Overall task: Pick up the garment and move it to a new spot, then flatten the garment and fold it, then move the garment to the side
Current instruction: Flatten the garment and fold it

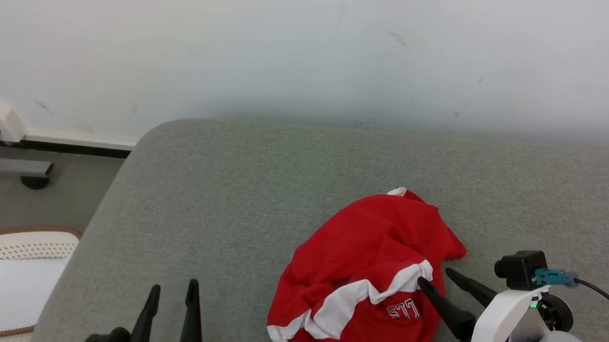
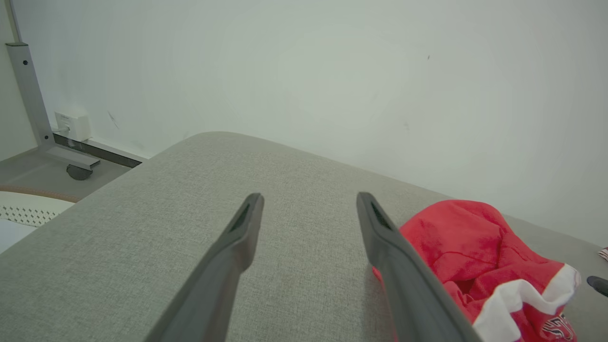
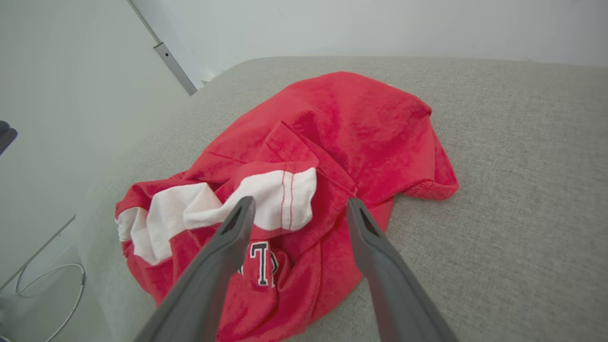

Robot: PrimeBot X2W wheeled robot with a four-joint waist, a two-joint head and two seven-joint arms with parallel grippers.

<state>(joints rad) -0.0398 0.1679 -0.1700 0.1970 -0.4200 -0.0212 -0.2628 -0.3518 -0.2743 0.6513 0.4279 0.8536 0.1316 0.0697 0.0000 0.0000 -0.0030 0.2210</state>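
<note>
Grey cushion (image 1: 232, 196), right claw (image 1: 435, 275) spread over red garment (image 1: 362, 252), left claw (image 1: 174, 284) spread

Red garment (image 1: 362, 252) with white bands and lettering on a grey-green cushion (image 1: 221, 197).

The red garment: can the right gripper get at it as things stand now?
Probably yes. The right gripper is open at the near edge of the garment, one finger over the cloth, and nothing lies between them on the grey cushion.

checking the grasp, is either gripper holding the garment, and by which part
Nothing is held: left gripper and right gripper are open, the right at the garment.
</note>
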